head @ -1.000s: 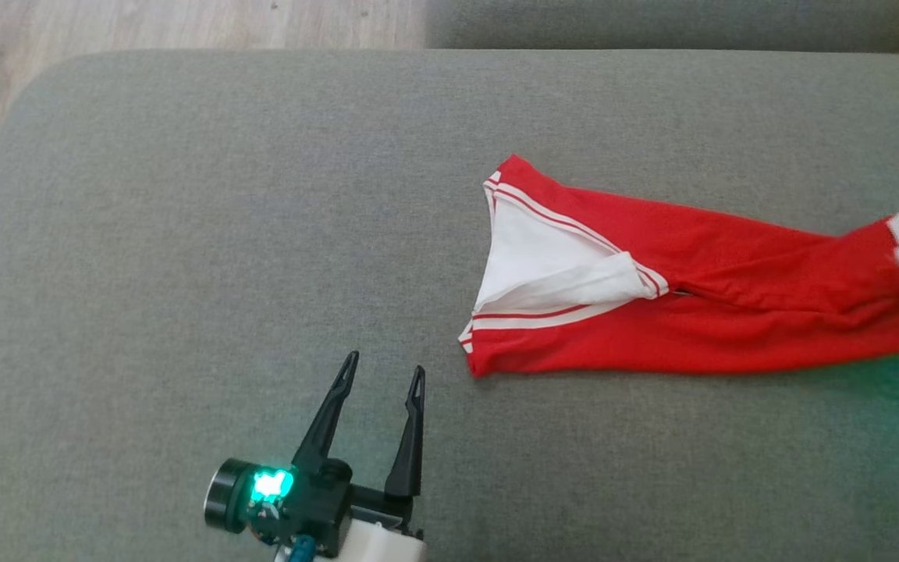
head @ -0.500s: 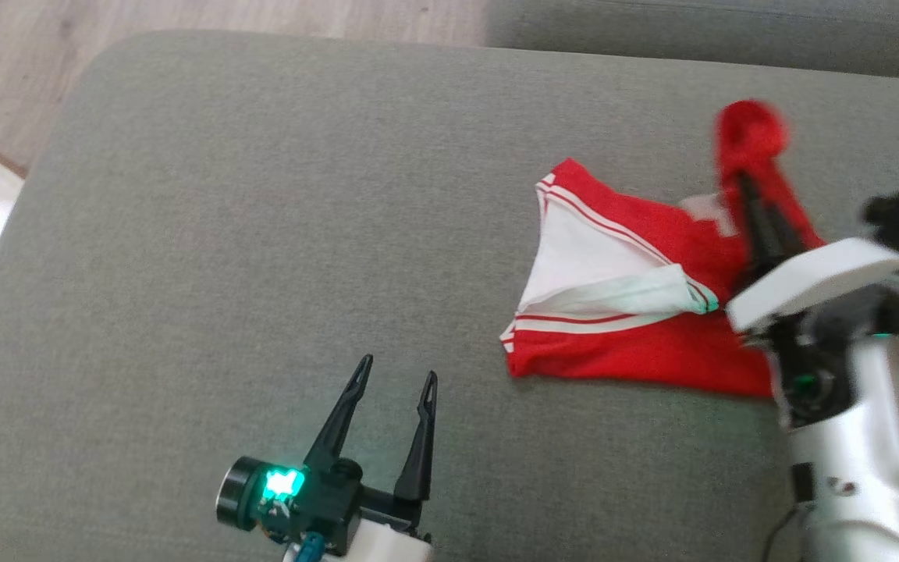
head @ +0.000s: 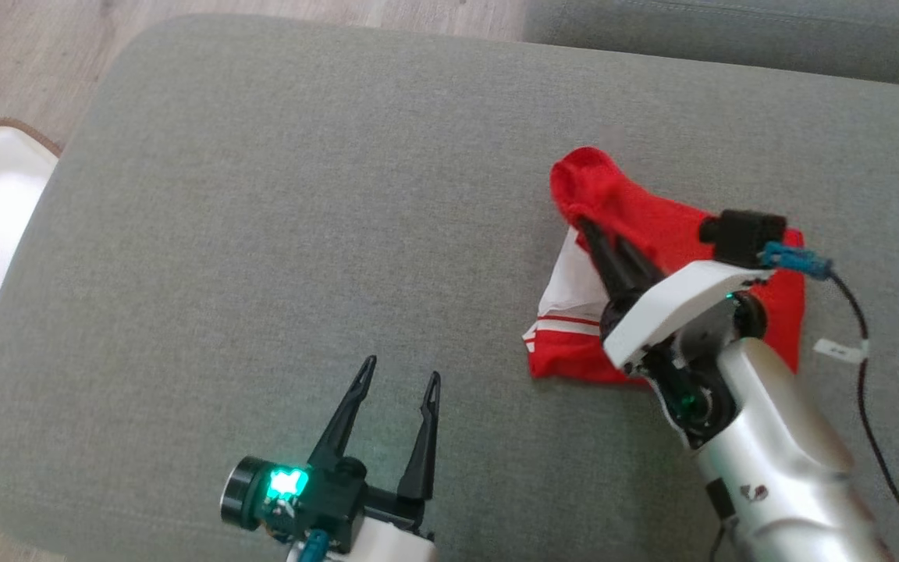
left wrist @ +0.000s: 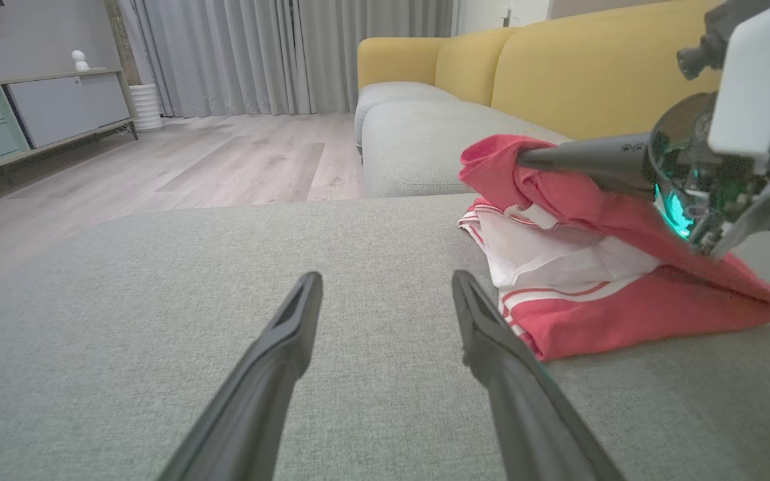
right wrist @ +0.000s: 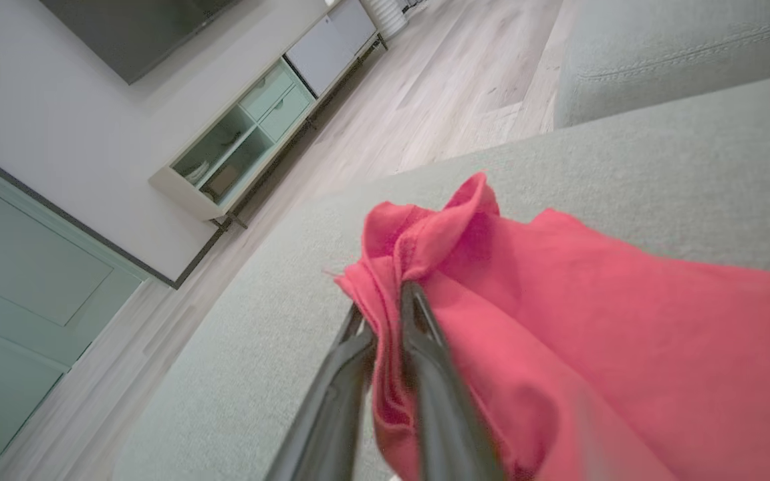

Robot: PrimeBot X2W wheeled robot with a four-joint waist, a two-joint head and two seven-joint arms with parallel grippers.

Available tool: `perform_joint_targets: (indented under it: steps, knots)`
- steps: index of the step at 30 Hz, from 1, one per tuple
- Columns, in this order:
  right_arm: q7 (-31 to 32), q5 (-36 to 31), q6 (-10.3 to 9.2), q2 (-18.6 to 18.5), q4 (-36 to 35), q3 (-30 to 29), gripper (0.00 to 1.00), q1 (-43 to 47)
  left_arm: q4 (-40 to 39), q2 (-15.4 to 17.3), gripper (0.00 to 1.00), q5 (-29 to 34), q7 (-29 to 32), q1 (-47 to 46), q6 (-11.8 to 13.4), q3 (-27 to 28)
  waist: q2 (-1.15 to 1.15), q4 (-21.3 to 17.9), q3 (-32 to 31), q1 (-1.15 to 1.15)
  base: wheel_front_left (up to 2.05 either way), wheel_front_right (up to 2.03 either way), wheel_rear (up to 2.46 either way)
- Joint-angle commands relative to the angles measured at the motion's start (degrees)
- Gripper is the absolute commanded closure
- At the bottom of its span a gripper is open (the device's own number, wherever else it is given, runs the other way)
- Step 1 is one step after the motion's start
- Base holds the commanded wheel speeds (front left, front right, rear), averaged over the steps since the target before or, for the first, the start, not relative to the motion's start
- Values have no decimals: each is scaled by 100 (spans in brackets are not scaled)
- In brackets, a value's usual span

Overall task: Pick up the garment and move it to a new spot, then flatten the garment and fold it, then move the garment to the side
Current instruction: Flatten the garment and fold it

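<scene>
Red garment (head: 656, 222) lies part-folded toward the right edge of the cushion (head: 301, 195); observe that the right pincer (head: 584, 225) is clenched on its bunched end, held above the lower layer evidently to lay the fold, while the left pincer (head: 403, 368) stands released near the front edge.

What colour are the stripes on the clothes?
White, on the red fabric garment; left wrist view shows them best.
</scene>
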Motion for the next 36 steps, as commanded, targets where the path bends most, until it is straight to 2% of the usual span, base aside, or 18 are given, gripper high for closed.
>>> perform_joint_targets:
  steps: [1, 6, 10, 16, 19, 25, 29, 36]
  knots:
    - [-61, 45, -5, 57, -188, 199, 0, -175, -161, -54, 0, 65, -53, 12, -6, 245, 0, -53, -19, 0, 0, 0, 0]
    - [-306, 18, -5, 57, -547, 316, 0, 32, -165, -32, 0, 86, -53, 58, -14, 392, 0, -306, -162, 0, 0, 0, 0]
    - [-451, -465, -5, 22, -1063, 118, 0, 329, -213, 19, 0, 72, -53, 142, -19, 544, 0, -632, -364, 0, 0, 0, 0]
    - [-856, -1199, -5, -457, -1805, -327, 0, 1028, -309, 89, 0, -50, -53, 319, -7, 827, 0, -1091, -793, 0, 0, 0, 0]
    - [-1248, -1649, -5, -732, -1886, -584, 0, 1442, -390, 126, 0, -105, -53, 430, -11, 948, 0, -1246, -995, 0, 0, 0, 0]
    - [-2124, -2256, -5, -867, -1738, -1090, 0, 2237, -512, 163, 0, -171, -53, 683, 19, 1128, 0, -1428, -1244, 0, 0, 0, 0]
    - [-2289, -2719, -5, -783, -1493, -1342, 0, 2830, -502, 141, 0, -224, -53, 949, 82, 1252, 0, -1482, -1453, 0, 0, 0, 0]
    - [-2309, -2787, -5, -501, -1444, -1356, 0, 3373, -454, 102, 0, -191, -53, 1347, 78, 1356, 0, -1560, -1642, 0, 0, 0, 0]
